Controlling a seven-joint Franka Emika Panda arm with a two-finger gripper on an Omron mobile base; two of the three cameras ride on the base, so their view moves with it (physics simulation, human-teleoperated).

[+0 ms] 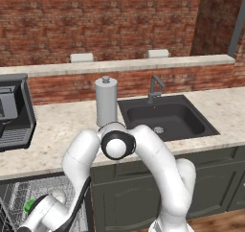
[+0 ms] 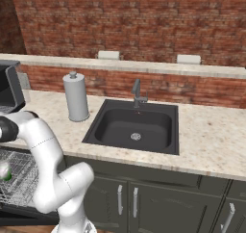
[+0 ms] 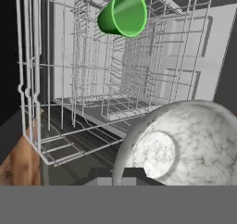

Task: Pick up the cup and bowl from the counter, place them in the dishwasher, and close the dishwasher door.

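The claw (image 3: 121,172), jaws closed on the rim of the pale grey-white glossy marbled bowl (image 3: 185,140), holds it tipped on edge just before the white wire rack (image 3: 92,79) of the open dishwasher (image 1: 28,192). The bright green tapered plastic cup (image 3: 124,13) lies on its side deeper in, mouth toward the claw; open rack floor lies between them.

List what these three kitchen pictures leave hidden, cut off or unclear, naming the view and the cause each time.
- Dishwasher door: cut off by the bottom edge in the left base view, by the left edge in the right base view.
- Cup: left base view, the arm hides a small part of it.
- Coffee machine: cropped by the left edge.
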